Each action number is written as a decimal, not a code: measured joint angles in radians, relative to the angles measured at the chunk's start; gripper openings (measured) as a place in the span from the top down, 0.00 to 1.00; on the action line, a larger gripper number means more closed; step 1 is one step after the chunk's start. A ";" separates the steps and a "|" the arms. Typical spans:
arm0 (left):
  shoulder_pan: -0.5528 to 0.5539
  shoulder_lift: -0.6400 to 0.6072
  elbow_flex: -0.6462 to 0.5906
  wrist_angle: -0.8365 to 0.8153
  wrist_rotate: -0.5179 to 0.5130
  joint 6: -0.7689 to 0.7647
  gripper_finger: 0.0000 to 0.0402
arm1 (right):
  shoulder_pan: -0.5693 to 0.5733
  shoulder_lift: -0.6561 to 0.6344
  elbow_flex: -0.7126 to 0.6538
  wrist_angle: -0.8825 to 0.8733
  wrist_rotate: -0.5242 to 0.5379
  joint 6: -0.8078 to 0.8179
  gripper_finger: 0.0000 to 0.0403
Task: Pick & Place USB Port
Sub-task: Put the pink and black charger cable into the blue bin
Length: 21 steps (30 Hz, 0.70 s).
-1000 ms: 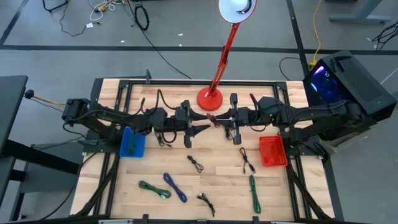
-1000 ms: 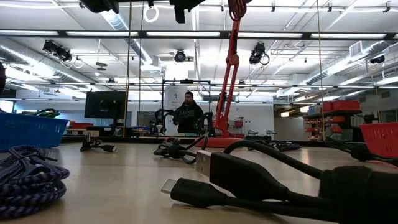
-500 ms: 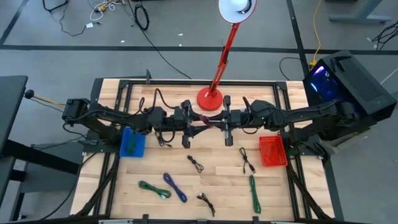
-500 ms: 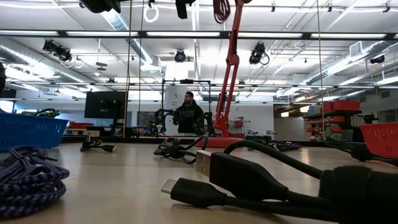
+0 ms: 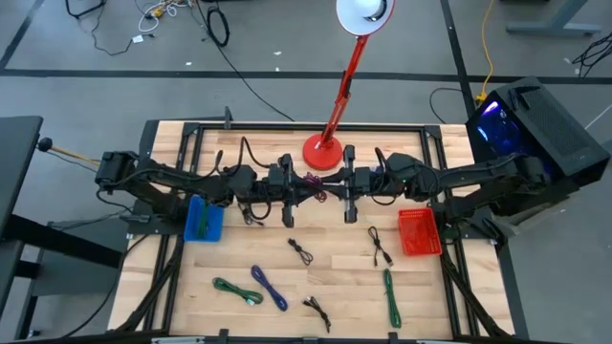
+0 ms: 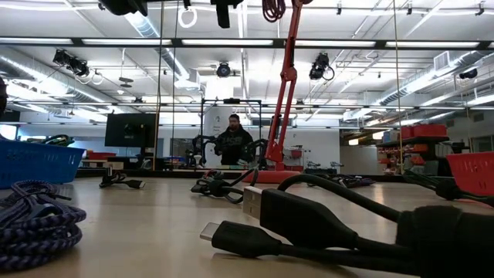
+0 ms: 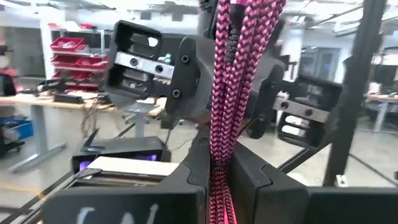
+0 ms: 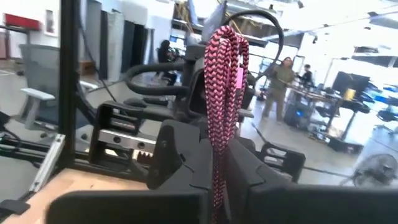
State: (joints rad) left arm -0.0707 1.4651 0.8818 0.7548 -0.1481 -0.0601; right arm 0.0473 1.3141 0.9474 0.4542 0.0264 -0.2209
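Note:
A coiled pink-and-black braided USB cable (image 5: 318, 182) hangs in the air above the table's middle, in front of the red lamp base (image 5: 323, 153). My left gripper (image 5: 308, 184) comes at it from the table's left and my right gripper (image 5: 331, 184) from the table's right. Their tips nearly meet, and both are shut on the cable. The left wrist view shows the cable's strands (image 7: 231, 74) running up out of my left gripper (image 7: 217, 180). In the right wrist view its looped end (image 8: 227, 43) shows beyond my right gripper (image 8: 217, 180). The low view catches the cable (image 6: 272, 9) and parts of my left arm at the very top. My left gripper pinches several strands of the bundled cable (image 7: 217, 163) between its two fingers. It comes in about level from the table's left. The cable is clear of the table. My right gripper pinches the same bundle (image 8: 217, 158) between its two fingers, level from the table's right, facing the left gripper. The bundle's loop stands out beyond the fingers, clear of the table.
A blue basket (image 5: 203, 218) stands at the left, a red basket (image 5: 418, 232) at the right. Loose cables lie on the near half: green (image 5: 236, 290), purple (image 5: 270, 287), black (image 5: 302, 251), black (image 5: 380, 250), black, green (image 5: 391, 296). The lamp's stem (image 5: 344, 81) leans over the far edge.
My right gripper has carried the pink cable toward the table's left, up to the left gripper, then stopped. My left gripper stayed in place and has shut on the cable, which stays clear of the table.

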 joint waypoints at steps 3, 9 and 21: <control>-0.016 -0.014 0.002 -0.105 -0.105 -0.003 0.92 | 0.000 -0.010 0.000 -0.043 0.100 -0.020 0.82; -0.090 -0.105 -0.001 -0.410 -0.342 -0.004 0.92 | -0.001 -0.076 0.000 -0.188 0.207 -0.039 0.65; -0.350 -0.377 -0.001 -1.460 -0.825 -0.765 0.92 | -0.001 -0.256 -0.110 -0.421 0.326 0.052 0.61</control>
State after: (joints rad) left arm -0.4205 1.0885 0.8806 -0.7048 -0.9729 -0.8247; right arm 0.0463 1.0578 0.8374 0.0332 0.3528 -0.1689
